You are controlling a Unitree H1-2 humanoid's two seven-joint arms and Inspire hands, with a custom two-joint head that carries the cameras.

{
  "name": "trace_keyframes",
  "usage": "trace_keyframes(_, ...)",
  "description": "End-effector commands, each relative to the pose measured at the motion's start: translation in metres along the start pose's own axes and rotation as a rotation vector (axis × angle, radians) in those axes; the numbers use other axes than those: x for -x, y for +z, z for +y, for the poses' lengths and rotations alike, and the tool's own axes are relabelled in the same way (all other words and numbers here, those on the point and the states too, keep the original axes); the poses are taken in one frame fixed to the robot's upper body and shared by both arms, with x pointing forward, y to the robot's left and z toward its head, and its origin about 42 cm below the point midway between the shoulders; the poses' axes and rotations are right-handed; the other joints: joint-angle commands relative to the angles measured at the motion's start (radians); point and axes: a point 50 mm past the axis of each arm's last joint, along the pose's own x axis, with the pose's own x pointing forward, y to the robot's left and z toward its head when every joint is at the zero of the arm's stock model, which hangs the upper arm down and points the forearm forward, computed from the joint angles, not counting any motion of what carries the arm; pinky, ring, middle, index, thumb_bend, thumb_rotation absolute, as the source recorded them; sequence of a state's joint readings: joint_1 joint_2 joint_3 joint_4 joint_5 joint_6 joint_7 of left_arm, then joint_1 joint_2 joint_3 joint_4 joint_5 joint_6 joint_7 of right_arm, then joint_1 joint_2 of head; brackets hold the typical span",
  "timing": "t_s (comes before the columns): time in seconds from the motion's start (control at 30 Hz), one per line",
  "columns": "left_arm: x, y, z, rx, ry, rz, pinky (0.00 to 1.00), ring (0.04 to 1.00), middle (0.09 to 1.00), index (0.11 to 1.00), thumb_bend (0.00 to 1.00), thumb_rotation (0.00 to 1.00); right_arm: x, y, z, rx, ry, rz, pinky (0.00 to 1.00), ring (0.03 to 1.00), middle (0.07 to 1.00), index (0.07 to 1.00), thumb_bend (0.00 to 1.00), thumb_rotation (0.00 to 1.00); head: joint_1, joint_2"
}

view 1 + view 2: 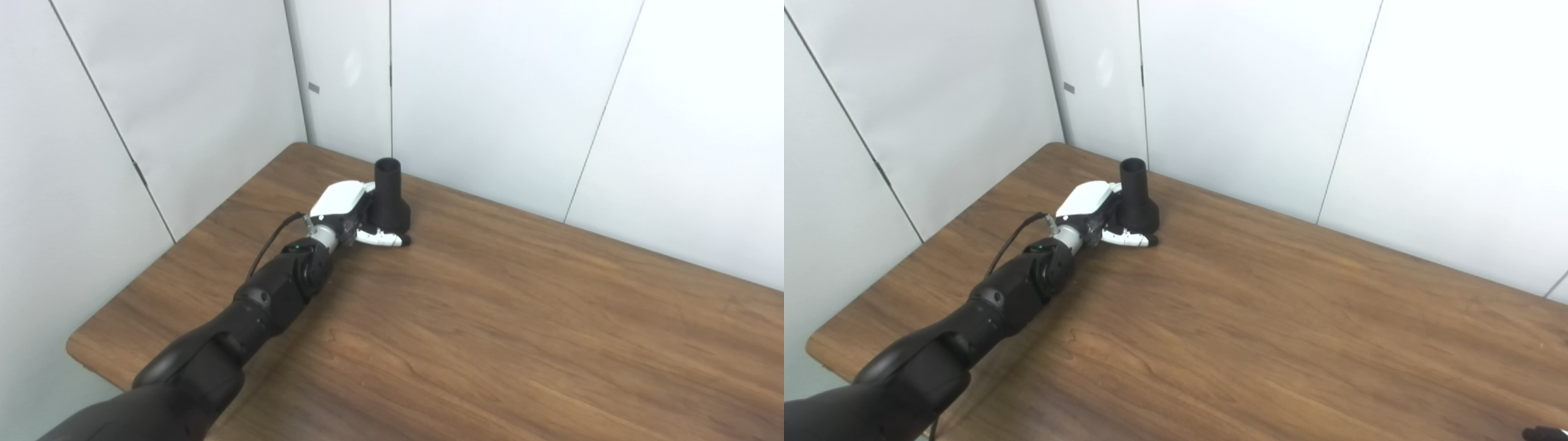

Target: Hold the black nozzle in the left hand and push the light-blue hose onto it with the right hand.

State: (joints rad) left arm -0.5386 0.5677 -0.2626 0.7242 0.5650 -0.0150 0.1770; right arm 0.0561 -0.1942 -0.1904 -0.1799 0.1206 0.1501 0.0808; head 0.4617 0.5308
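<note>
The black nozzle (389,199) stands upright on the wooden table (520,318) near its far left corner, wide base down and narrow tube up. My left hand (352,215) is open around the nozzle's base. The thumb (383,239) lies across the front of the base, and the fingers are hidden behind it. The nozzle also shows in the right eye view (1137,202). A small dark tip at the bottom right corner of the right eye view (1543,433) may be my right hand, too little of it to read. No light-blue hose is in view.
White wall panels (502,92) stand close behind the table's far edge and along its left side. The table's left front corner (76,349) is rounded. My left forearm (269,300) lies diagonally over the left part of the table.
</note>
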Motion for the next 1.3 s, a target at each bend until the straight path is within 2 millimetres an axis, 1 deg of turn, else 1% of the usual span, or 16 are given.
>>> trace_keyframes(0.0,0.011,-0.019,-0.014,-0.030,-0.100,0.069,0.94,0.952,0.943,0.890,1.00,0.42,-0.003,0.018,-0.005,0.016,0.004,-0.072,0.46,0.595,0.621,0.568,0.66,0.54,-0.001,0.001)
trace_keyframes(0.1,0.012,-0.020,-0.014,-0.022,-0.089,0.061,0.93,0.946,0.937,0.884,1.00,0.40,-0.004,0.018,-0.005,0.010,0.002,-0.067,0.47,0.597,0.623,0.572,0.66,0.54,-0.003,0.000)
trace_keyframes(0.27,0.012,-0.022,-0.016,-0.040,-0.084,0.060,0.92,0.938,0.933,0.888,1.00,0.42,-0.003,0.019,-0.005,0.007,0.001,-0.074,0.46,0.586,0.614,0.563,0.65,0.52,-0.003,0.000)
trace_keyframes(0.43,0.014,-0.023,-0.017,0.017,-0.062,0.057,0.92,0.927,0.922,0.870,1.00,0.40,-0.003,0.018,-0.004,0.013,0.000,-0.076,0.45,0.578,0.609,0.558,0.66,0.54,-0.003,0.000)
trace_keyframes(0.53,0.013,-0.024,-0.016,0.046,-0.055,0.056,0.92,0.923,0.916,0.862,1.00,0.40,-0.003,0.019,-0.004,0.021,0.004,-0.081,0.45,0.579,0.611,0.559,0.65,0.54,-0.006,0.001)
trace_keyframes(0.63,0.013,-0.023,-0.015,0.086,-0.047,0.054,0.92,0.921,0.911,0.857,1.00,0.40,-0.003,0.019,-0.004,0.021,0.004,-0.078,0.45,0.584,0.614,0.563,0.66,0.55,-0.006,0.003)
trace_keyframes(0.67,0.014,-0.021,-0.014,0.103,-0.040,0.051,0.93,0.917,0.902,0.846,1.00,0.35,-0.003,0.019,-0.004,0.016,0.002,-0.076,0.45,0.586,0.614,0.563,0.66,0.54,-0.007,0.004)
trace_keyframes(0.7,0.015,-0.020,-0.013,0.115,-0.034,0.048,0.93,0.912,0.894,0.839,1.00,0.33,-0.003,0.019,-0.004,0.014,0.001,-0.075,0.45,0.586,0.614,0.563,0.66,0.54,-0.007,0.004)
trace_keyframes(0.83,0.017,-0.015,-0.011,0.130,-0.022,0.040,0.91,0.893,0.870,0.820,1.00,0.29,-0.003,0.019,-0.004,0.013,0.002,-0.078,0.46,0.589,0.617,0.565,0.66,0.53,-0.007,0.006)
trace_keyframes(0.93,0.019,-0.011,-0.008,0.120,-0.016,0.030,0.84,0.873,0.848,0.813,1.00,0.25,-0.003,0.019,-0.004,0.004,0.004,-0.078,0.46,0.593,0.621,0.568,0.65,0.52,-0.007,0.006)
trace_keyframes(1.0,0.019,-0.012,-0.009,0.120,-0.007,0.024,0.76,0.826,0.834,0.813,1.00,0.23,-0.003,0.018,-0.004,0.005,0.005,-0.082,0.47,0.600,0.627,0.573,0.63,0.52,-0.007,0.006)
trace_keyframes(1.03,0.021,-0.010,-0.009,0.117,-0.002,0.015,0.76,0.815,0.825,0.808,1.00,0.22,-0.003,0.018,-0.004,0.006,0.005,-0.083,0.47,0.603,0.629,0.575,0.63,0.52,-0.007,0.006)
trace_keyframes(1.1,0.022,-0.008,-0.007,0.103,0.008,-0.005,0.79,0.815,0.810,0.772,1.00,0.16,-0.003,0.019,-0.004,0.006,0.008,-0.088,0.47,0.606,0.633,0.577,0.62,0.52,-0.008,0.007)
trace_keyframes(1.17,0.022,-0.009,-0.007,0.088,0.016,-0.027,0.78,0.810,0.794,0.731,0.99,0.13,-0.003,0.019,-0.004,0.004,0.010,-0.087,0.47,0.603,0.630,0.575,0.62,0.52,-0.008,0.007)
trace_keyframes(1.27,0.022,-0.011,-0.008,0.073,0.020,-0.044,0.80,0.809,0.783,0.671,0.97,0.08,-0.004,0.019,-0.004,0.008,0.009,-0.087,0.47,0.597,0.625,0.571,0.62,0.53,-0.007,0.008)
